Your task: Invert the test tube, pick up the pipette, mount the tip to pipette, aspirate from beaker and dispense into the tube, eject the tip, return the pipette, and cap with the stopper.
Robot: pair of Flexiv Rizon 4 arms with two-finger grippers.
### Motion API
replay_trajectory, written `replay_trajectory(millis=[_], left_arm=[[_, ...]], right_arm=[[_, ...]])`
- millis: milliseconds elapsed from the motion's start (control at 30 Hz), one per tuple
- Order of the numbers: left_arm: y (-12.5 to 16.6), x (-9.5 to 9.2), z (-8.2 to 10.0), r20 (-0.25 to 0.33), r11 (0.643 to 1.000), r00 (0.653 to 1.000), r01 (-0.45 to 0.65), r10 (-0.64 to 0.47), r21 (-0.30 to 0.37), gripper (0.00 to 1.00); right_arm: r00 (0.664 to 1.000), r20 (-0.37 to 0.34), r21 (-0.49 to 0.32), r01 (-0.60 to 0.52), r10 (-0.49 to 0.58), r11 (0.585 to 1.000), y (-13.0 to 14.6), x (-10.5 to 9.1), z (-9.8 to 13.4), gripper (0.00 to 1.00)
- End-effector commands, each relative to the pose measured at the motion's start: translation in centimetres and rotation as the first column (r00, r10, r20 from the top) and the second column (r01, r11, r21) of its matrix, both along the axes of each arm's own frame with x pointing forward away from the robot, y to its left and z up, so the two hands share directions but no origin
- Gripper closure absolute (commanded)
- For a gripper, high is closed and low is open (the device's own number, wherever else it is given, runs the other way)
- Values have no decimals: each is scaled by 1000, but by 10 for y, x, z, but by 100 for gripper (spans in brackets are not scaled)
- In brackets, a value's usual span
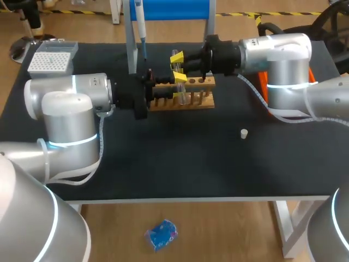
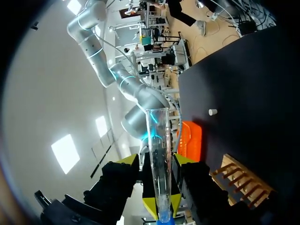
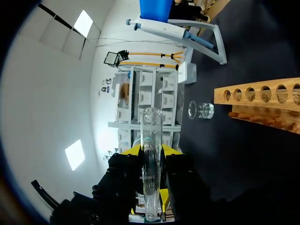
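A clear glass test tube (image 1: 180, 87) hangs just above the wooden rack (image 1: 191, 102). My right gripper (image 1: 178, 66) comes in from the right and is shut on the test tube (image 3: 151, 159) between its yellow tips. My left gripper (image 1: 151, 90) faces it from the left. In its own view the tube (image 2: 158, 154) stands between its fingers (image 2: 151, 206), which flank it closely with a little room, so my left gripper (image 2: 162, 206) is open. The blue-and-white pipette (image 1: 140, 22) hangs on its stand (image 3: 213, 44). The white stopper (image 1: 244, 133) lies on the mat.
A white tip box (image 1: 52, 57) sits at the far left of the black mat. A small glass beaker (image 3: 201, 110) stands to the left of the rack (image 3: 262, 96). An orange object (image 1: 262, 79) lies under my right arm. The mat's front half holds only the stopper (image 2: 212, 112).
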State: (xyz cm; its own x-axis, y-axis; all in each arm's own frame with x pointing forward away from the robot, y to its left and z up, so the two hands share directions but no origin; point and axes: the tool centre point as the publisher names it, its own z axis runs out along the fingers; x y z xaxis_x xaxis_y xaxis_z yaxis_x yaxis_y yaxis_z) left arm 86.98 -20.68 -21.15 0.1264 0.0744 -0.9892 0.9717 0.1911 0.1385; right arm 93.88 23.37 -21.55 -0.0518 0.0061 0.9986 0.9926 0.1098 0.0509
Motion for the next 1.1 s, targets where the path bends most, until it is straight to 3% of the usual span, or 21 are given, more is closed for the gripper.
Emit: replay_trajectory(millis=[33,300,367,400,433,633,667,700,933,1100], left_arm=[[-1,1,-1,-6,1000,1000,6,-6,3,56],[-2,1,-5,-30,1000,999,15,-14,16,67],[-2,1,-5,-33,1000,999,17,-16,17,80],[-2,1,-5,-34,1000,999,18,-17,18,96],[-2,2,-5,-35,1000,999,18,-17,18,100],[-2,2,-6,-37,1000,999,21,-21,20,100],[-2,2,-5,-36,1000,999,21,-20,19,100],[-1,1,-5,-35,1000,999,20,-20,18,100],[10,6,4,-91,999,996,-8,4,-41,100],[22,12,10,-176,999,984,-14,8,-35,100]], right_arm=[[1000,0,0,-3,3,1000,0,1,-1,100],[1000,-3,1,-3,3,1000,0,0,-2,100],[1000,-3,1,-3,3,1000,0,0,-2,100],[1000,-3,1,-3,3,1000,0,0,-2,100],[1000,-3,1,-3,3,1000,0,0,-2,100],[1000,1,7,5,-5,1000,-1,0,-2,100],[1000,4,18,20,-20,1000,-1,0,-1,75],[1000,-9,28,16,-16,999,-1,0,0,0],[998,33,16,61,-62,998,-21,0,3,0],[975,189,33,110,-115,993,-43,3,9,0]])
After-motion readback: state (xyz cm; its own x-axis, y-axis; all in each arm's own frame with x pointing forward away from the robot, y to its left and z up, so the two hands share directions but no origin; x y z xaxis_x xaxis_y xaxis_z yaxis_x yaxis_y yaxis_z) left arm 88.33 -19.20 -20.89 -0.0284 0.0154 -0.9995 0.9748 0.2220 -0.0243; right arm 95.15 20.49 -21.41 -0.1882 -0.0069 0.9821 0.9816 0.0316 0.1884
